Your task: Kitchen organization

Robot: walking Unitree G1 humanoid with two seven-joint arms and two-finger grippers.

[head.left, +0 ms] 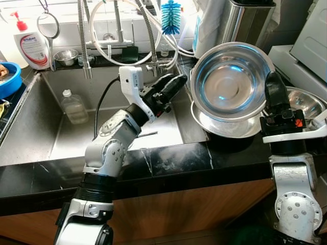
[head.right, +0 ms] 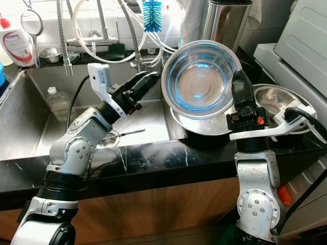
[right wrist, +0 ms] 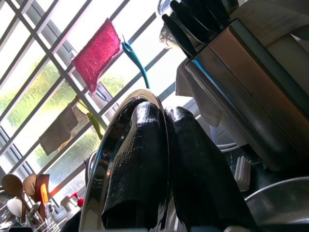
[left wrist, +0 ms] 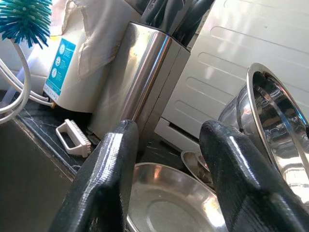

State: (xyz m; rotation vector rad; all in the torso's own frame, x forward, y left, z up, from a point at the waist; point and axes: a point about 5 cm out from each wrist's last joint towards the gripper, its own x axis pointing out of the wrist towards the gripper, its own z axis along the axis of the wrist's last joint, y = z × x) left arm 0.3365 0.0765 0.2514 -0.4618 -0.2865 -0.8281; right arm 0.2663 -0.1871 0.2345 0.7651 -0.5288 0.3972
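- The steel bowl [head.left: 231,81] is held tilted in the air above the black counter [head.left: 179,158] just right of the sink [head.left: 46,127], its hollow facing the camera and its lower rim clear above a shallow steel pan [head.left: 225,126].
- The right gripper [head.left: 273,88] pinches the bowl's right rim, one finger on each side of the metal.
- The left gripper [head.left: 171,87] hovers over the sink's right edge, just left of the bowl, fingers spread and touching nothing.
- Behind the bowl stands a steel knife block [left wrist: 145,77]; a white scrub brush [left wrist: 75,137] lies at its foot.
- Right of the bowl, behind the right arm, sits another steel bowl [head.left: 306,104].
- In the sink lie a clear bottle [head.left: 74,107] and a ladle [head.right: 115,137].
- Behind the sink are faucet hoses [head.left: 127,30], a blue bottle brush [head.left: 171,15], a small steel cup [head.left: 66,56] and a soap bottle [head.left: 30,46].
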